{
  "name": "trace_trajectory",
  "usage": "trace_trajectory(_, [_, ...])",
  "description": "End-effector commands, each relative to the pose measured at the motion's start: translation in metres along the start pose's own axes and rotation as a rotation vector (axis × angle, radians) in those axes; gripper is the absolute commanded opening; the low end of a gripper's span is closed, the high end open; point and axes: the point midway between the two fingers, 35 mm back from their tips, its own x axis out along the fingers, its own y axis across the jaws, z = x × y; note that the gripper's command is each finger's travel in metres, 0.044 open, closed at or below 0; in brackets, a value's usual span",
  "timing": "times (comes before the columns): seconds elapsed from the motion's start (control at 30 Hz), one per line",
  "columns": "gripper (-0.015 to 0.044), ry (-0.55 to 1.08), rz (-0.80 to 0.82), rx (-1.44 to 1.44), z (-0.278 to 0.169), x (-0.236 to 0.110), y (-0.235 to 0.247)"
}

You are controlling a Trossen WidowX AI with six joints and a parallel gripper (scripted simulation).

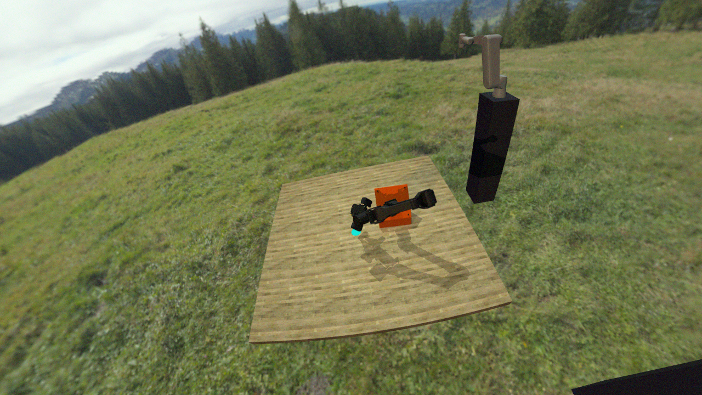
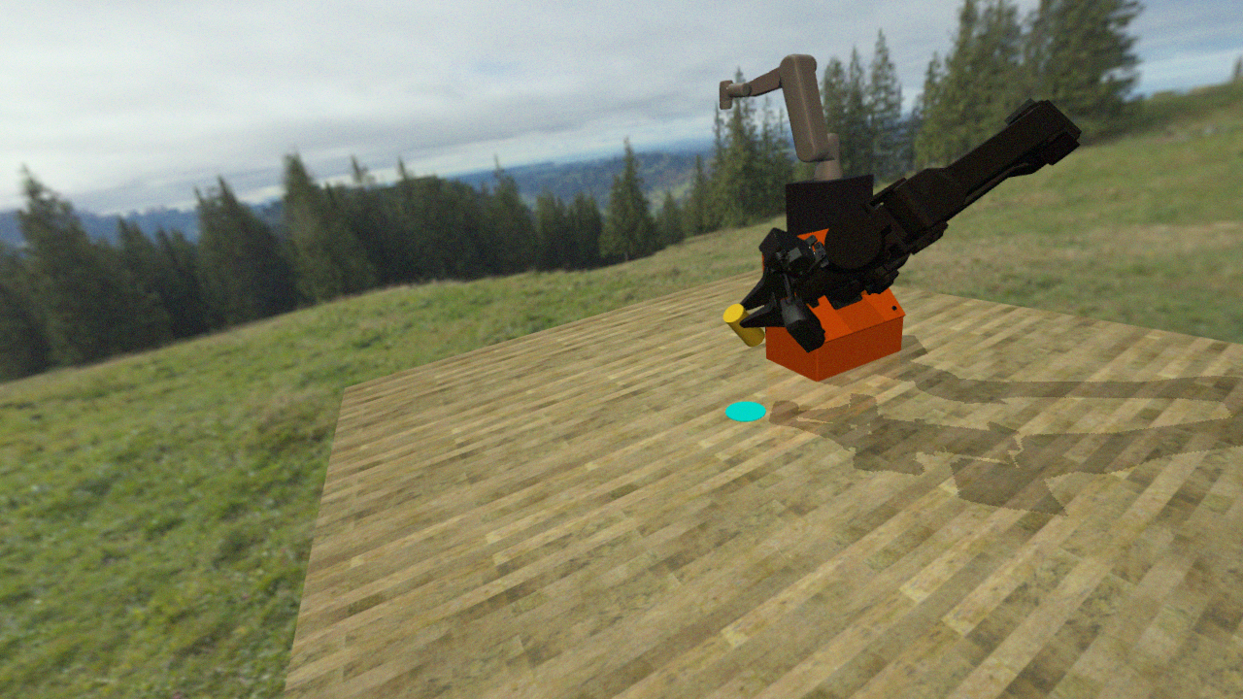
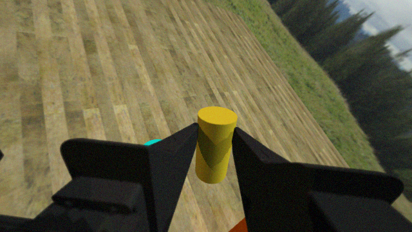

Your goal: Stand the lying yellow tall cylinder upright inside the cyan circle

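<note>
The end effector [image 3: 214, 130] was clamped on the yellow cylinder [image 3: 214, 145], carrying it tilted, clear of the bench [image 2: 608, 539]. Below it lay the cyan circle [image 2: 745, 411], with the orange base [image 2: 856, 334] behind. The carry seemed under way; next it likely needed uprighting and lowering onto the circle.

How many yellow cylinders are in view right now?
1. The yellow cylinder is clamped in the gripper, held tilted in the air above the cyan circle. None other shows.
</note>
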Motion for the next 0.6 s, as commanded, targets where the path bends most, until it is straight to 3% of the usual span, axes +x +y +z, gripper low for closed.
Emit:
trace_trajectory(0.0, [0.0105,-0.024,0.001,0.014,-0.0007,0.0001,-0.0017])
trace_trajectory(0.57, [0.0105,-0.122,0.038,0.079,0.0024,-0.0021,0.0001])
